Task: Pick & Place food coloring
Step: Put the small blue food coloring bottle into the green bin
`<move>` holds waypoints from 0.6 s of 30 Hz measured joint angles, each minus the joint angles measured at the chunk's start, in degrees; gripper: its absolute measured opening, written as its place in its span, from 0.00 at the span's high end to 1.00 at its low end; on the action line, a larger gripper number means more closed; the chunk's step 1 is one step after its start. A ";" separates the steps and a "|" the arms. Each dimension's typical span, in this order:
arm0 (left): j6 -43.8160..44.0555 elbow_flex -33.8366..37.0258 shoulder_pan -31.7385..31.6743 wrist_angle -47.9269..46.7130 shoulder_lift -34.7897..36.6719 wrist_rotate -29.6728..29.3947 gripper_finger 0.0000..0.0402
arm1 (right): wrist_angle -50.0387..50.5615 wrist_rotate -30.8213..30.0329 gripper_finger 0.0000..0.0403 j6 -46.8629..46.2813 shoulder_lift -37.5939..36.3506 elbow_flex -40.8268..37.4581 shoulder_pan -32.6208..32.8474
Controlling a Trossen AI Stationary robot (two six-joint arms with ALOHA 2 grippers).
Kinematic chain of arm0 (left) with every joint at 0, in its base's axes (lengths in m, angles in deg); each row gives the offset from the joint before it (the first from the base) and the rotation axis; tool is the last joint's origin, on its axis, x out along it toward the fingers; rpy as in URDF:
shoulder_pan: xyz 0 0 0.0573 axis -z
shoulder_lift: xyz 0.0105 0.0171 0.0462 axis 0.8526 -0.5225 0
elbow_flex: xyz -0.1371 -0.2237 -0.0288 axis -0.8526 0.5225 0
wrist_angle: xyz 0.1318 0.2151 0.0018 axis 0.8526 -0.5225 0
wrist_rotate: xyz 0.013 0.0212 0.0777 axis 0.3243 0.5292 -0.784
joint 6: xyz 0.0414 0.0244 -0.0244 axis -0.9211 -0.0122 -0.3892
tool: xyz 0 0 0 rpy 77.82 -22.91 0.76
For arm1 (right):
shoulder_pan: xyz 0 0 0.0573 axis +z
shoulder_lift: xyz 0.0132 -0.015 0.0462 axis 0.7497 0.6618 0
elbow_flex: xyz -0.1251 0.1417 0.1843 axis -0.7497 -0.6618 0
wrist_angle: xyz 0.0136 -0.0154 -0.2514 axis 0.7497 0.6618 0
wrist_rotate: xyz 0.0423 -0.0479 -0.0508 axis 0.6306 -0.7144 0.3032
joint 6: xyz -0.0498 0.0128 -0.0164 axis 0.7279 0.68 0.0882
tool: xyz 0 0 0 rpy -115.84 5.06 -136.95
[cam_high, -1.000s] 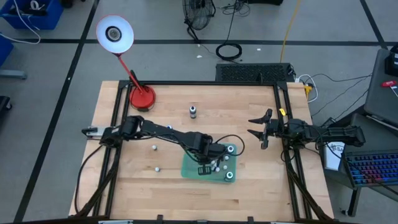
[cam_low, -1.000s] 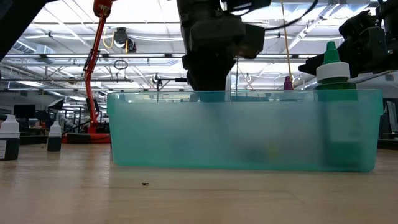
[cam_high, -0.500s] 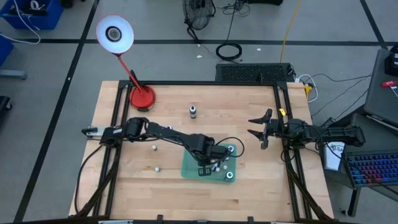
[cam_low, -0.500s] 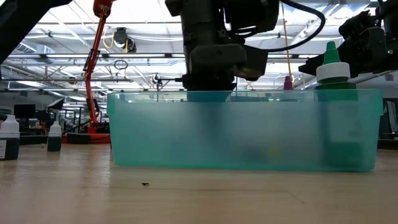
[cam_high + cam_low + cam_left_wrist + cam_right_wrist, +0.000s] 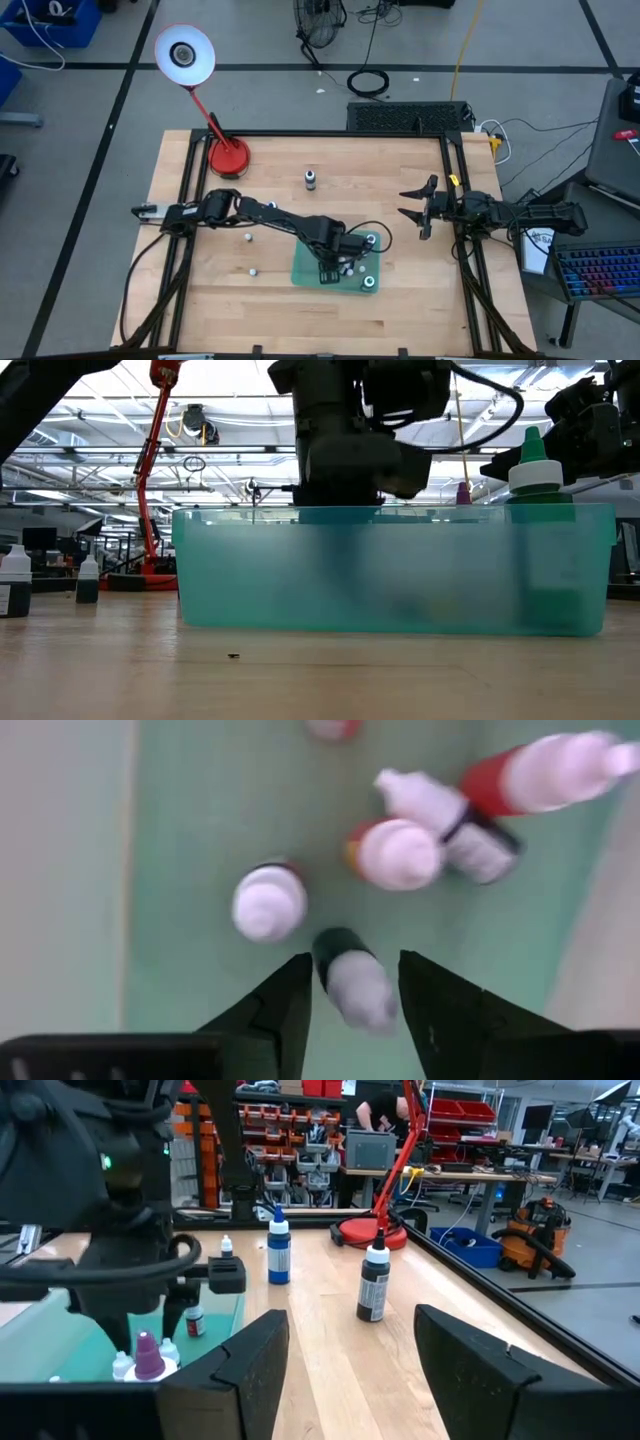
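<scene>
The green tray (image 5: pixel 303 270) sits on the table's near middle and holds several small white-capped bottles (image 5: pixel 270 903). My left gripper (image 5: pixel 335 268) reaches down into it from above, opening around a food coloring bottle (image 5: pixel 350 970) with a dark green body and a white cap. In the low view the tray wall (image 5: pixel 300 570) hides the fingers. Four more bottles stand on the bare wood: one dark (image 5: pixel 310 180), one blue and two tiny (image 5: pixel 247 238). My right gripper (image 5: pixel 418 210) waits open at the table's right edge, touching nothing. My left gripper has the bottle's white cap (image 5: pixel 362 998) between its two fingers, which come from above, pointing down. The dark green body (image 5: pixel 338 945) reaches past the fingertips toward the tray floor, slightly tilted. Whether its base rests on the floor cannot be told.
A red lamp base (image 5: pixel 228 155) stands at the far left corner, its arm leaning out past the edge. A green-capped bottle (image 5: pixel 540 470) stands at one end of the tray. A black frame rail (image 5: pixel 455 190) runs along the table's right side. Bare wood lies left of the tray.
My left gripper has come down into the tray with the bottle; in the low view its wrist now sits lower over the tray's rim than a second ago. The right arm has kept still.
</scene>
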 joint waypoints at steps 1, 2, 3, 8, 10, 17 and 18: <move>0.00 -0.55 0.00 -0.43 0.00 0.71 0.61 | 0.00 -0.01 0.49 -0.01 0.00 0.01 0.00; 0.09 -1.12 0.00 -1.20 0.00 1.17 0.60 | 0.00 -0.01 0.48 -0.01 0.00 -0.01 0.00; 0.24 -1.70 0.00 -1.94 -0.02 1.44 0.59 | 0.00 -0.01 0.48 0.00 0.00 -0.01 -0.01; 0.26 -6.34 -0.03 -9.33 -0.02 0.52 0.55 | 0.00 0.00 0.49 -0.01 0.00 0.01 0.00; 0.28 -9.09 -0.04 -12.78 0.06 -0.71 0.55 | 0.00 -0.01 0.49 -0.01 0.00 0.00 0.00; 1.90 -13.84 1.26 -23.57 1.77 -9.91 0.55 | 0.00 0.00 0.49 -0.01 0.00 0.00 -0.02; 2.65 -13.17 1.89 -23.87 3.01 -11.56 0.55 | 0.00 0.00 0.49 0.00 0.00 0.00 -0.01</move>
